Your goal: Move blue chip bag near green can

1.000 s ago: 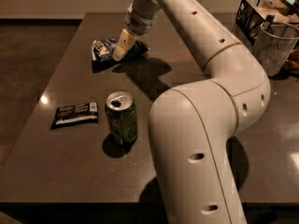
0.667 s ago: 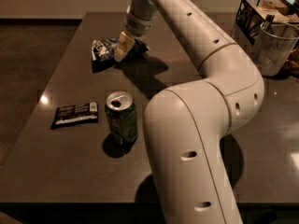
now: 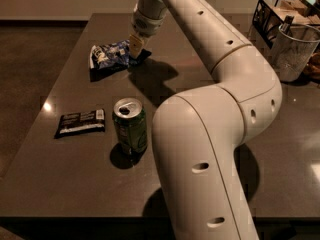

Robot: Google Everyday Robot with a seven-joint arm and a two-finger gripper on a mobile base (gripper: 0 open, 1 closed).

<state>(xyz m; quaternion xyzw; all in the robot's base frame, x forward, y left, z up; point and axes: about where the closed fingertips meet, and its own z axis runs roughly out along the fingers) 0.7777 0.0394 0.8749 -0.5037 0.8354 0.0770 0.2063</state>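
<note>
- Dark grey tabletop fills the frame and carries every item noted below.
- Blue chip bag: it lies flat on the table in the upper left of the frame, well apart from its target.
- Gripper: it is down at the bag's right end and touching it. I cannot tell whether it is clamped on the bag or merely resting against it, so confirm hold before you travel.
- Green can: it stands upright at centre left, below the bag in the frame, with bare table between the two.
- Step in hand, as judged: secure the bag, then carry it toward the can.
- Advice: keep the bag low, bring it down the frame along the can's upper side, and stop just short of it. The can is tall and light, so a brush from the bag or the wrist may tip it.
- Black wrapper: it lies flat just left of the can. Do not set the bag on it.
- Wire basket and clear cup: both stand at upper right, away from your route.
- Against the frame one second ago: the bag sits slightly further left, the gripper is on the same end of it, and the big elbow has shifted. Can and wrapper are unmoved.
</note>
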